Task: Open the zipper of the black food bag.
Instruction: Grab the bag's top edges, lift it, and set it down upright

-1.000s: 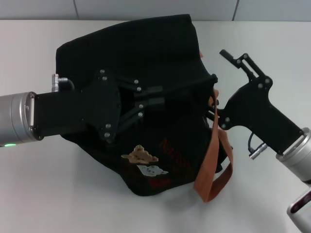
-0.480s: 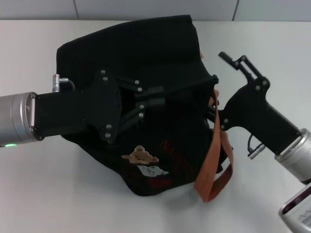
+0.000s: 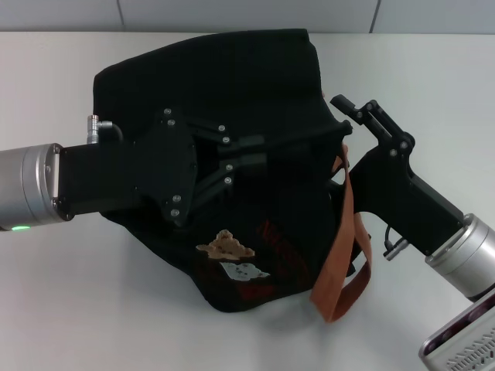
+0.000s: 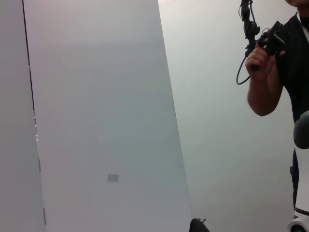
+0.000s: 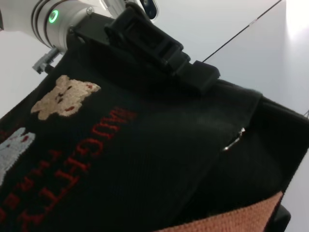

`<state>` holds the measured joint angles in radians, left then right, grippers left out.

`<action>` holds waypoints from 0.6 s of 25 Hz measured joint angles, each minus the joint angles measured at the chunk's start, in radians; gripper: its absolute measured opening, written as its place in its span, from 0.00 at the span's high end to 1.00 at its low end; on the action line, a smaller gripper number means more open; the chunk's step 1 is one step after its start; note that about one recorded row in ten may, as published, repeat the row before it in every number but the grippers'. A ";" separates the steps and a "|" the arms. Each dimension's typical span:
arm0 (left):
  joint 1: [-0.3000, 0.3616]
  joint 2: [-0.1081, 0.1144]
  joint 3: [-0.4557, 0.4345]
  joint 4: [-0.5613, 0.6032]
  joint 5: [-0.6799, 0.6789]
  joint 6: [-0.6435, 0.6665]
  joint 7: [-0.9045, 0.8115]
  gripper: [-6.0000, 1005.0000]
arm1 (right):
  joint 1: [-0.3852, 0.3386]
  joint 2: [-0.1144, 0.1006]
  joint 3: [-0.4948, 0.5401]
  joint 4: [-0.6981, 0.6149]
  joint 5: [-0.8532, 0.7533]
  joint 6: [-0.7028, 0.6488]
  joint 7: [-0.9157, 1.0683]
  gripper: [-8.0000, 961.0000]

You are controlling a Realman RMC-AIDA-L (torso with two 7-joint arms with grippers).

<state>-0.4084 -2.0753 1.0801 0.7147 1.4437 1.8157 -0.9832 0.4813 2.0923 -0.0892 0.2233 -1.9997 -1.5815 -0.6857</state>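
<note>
Left end effector reaches in from the robot's left, low over the black food bag, fingers closed on the top fabric near the bag's middle; looks clenched on a fold of the bag, though black on black makes the contact hard to read. Right end effector is at the bag's right edge, beside the upper end of the tan-brown strap; its fingers are open. Bag is held up over the white worktop by the left end effector, patch face toward the robot: bear patch, pale animal patch, red lettering. Strap loops down off the bag's right side over the worktop. Right wrist view: close on the patch face, bear patch and red lettering, left end effector on top of the bag, small silver zipper pull at a seam near the bag's edge; can't tell which zipper it belongs to. Left wrist view shows only wall and a person holding a handheld device.
</note>
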 joint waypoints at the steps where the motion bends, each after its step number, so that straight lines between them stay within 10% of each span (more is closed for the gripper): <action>1: 0.000 0.000 0.000 0.000 -0.001 0.000 0.000 0.91 | 0.000 0.000 0.000 0.004 0.000 -0.002 -0.006 0.20; 15: -0.019 0.001 -0.005 -0.043 -0.003 -0.005 0.014 0.91 | -0.005 -0.001 0.009 -0.006 0.006 -0.066 0.071 0.22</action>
<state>-0.4272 -2.0747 1.0753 0.6721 1.4410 1.8103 -0.9695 0.4762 2.0914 -0.0797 0.2174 -1.9938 -1.6472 -0.6151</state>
